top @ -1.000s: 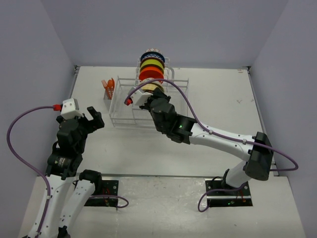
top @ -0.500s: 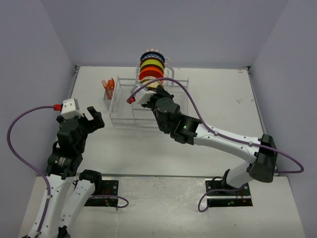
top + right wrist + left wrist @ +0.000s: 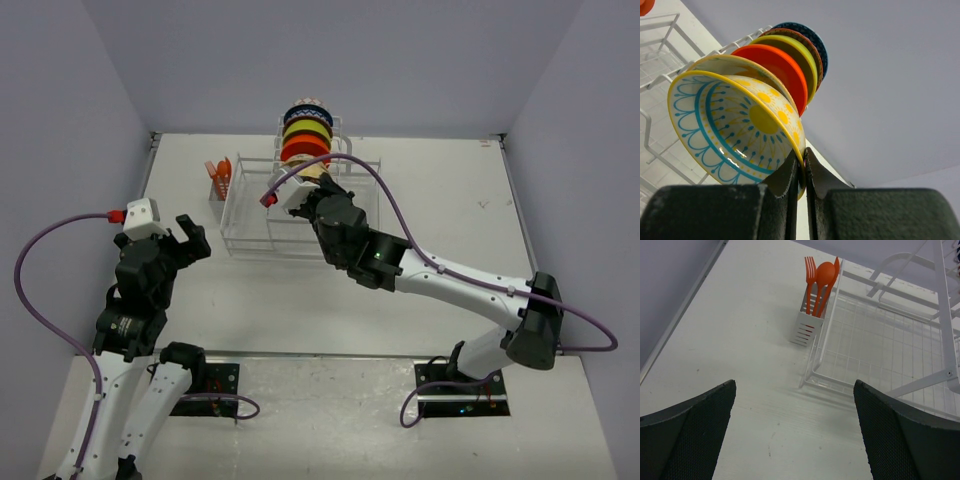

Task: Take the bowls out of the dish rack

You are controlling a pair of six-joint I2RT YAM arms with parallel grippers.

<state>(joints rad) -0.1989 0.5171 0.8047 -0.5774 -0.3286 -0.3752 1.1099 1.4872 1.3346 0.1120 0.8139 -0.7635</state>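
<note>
From above, the dish rack (image 3: 245, 205) sits far back on the table (image 3: 450, 190), its bowls (image 3: 304, 150) standing on edge in the upright section; the right gripper (image 3: 308, 188) is at the nearest one, and the left gripper (image 3: 190, 238) hovers well apart to the left. At the left wrist, the fingers (image 3: 695, 425) spread wide over the table, with a utensil cup (image 3: 805, 327) beside the rack. At the right wrist, the jaws pinch the rim of the cream bowl (image 3: 735, 120), with the orange-red bowl (image 3: 777, 67), yellow-green bowl (image 3: 802, 55) and dark blue bowl (image 3: 816, 42) behind it.
</note>
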